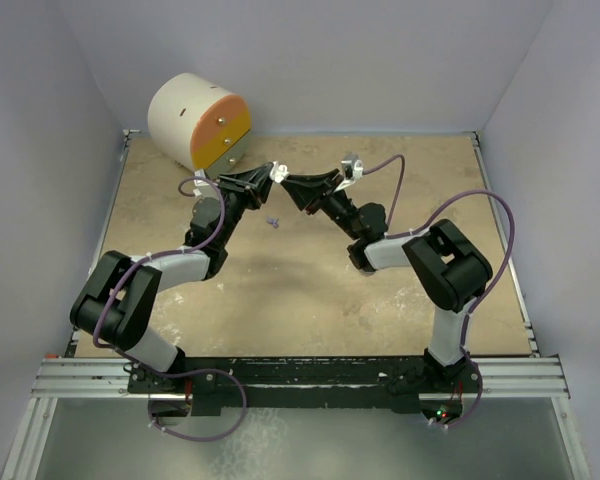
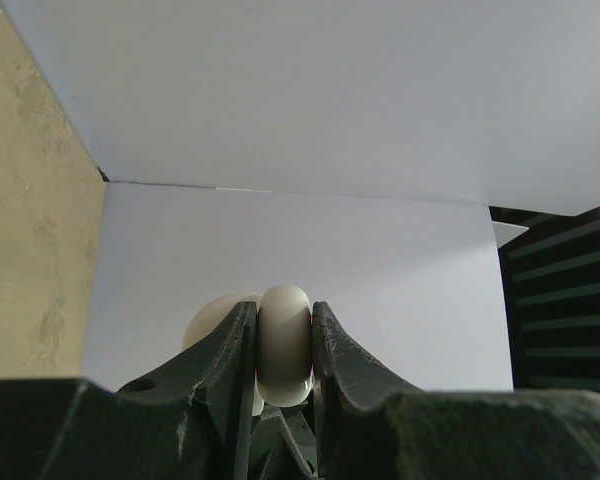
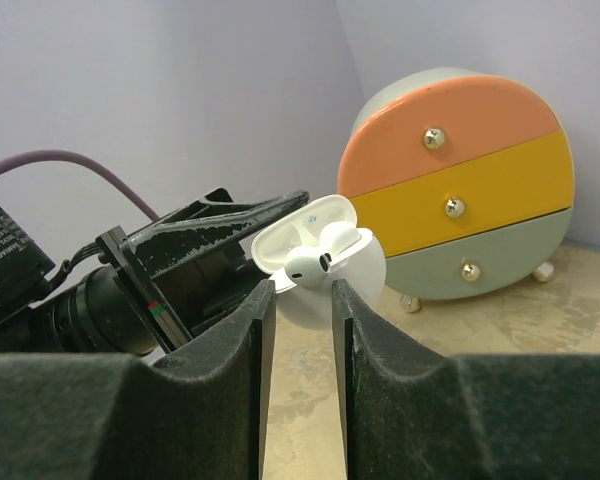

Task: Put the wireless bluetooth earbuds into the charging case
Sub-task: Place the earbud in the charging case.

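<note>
My left gripper (image 2: 284, 318) is shut on the white charging case (image 2: 284, 345), held in the air with its lid open. In the right wrist view the case (image 3: 325, 250) shows one white earbud (image 3: 345, 240) seated in it and a second white earbud (image 3: 308, 266) lying at its front rim, stem inward. My right gripper (image 3: 302, 292) stands just short of that earbud, jaws apart with nothing between them. From above, both grippers meet at the case (image 1: 277, 172). A tiny purple object (image 1: 273, 221) lies on the table below.
A round cabinet (image 1: 200, 122) with orange, yellow and grey drawers (image 3: 460, 190) stands at the back left, close behind the case. White walls (image 2: 310, 100) enclose the tan table (image 1: 310, 300) on three sides.
</note>
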Motion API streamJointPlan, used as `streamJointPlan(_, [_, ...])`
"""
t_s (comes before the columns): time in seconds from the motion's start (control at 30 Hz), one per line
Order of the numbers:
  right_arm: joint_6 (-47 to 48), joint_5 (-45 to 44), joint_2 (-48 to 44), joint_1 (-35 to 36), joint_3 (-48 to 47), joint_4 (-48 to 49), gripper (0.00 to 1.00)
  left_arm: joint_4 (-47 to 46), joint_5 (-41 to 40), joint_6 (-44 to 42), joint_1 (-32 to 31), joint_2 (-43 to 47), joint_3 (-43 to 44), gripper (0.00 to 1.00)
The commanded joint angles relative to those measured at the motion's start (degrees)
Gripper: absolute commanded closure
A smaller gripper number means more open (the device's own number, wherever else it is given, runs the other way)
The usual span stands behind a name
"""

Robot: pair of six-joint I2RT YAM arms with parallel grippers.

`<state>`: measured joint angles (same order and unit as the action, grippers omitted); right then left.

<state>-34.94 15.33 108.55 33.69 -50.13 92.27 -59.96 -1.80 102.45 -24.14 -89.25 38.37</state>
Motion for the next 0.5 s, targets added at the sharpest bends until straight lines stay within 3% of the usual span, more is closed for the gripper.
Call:
streamJointPlan(0.0, [1.5,-0.5,-3.0,-0.3,0.2,39.5,0.68,-5.3,-0.5,1.0,-0.1,0.5,2.4,1.00])
streamJointPlan(0.27, [2.1,0.3,-5.8,-0.7,3.8,39.8,0.64,-5.7,-0.7,1.3,0.1,-0.8,3.1,1.00])
streamJointPlan(0.47, [4.9,-2.1,-11.7,-1.4,12.3,36.1,0.63,-8.1,0.2,2.5,1.3,-3.0,3.6,1.00])
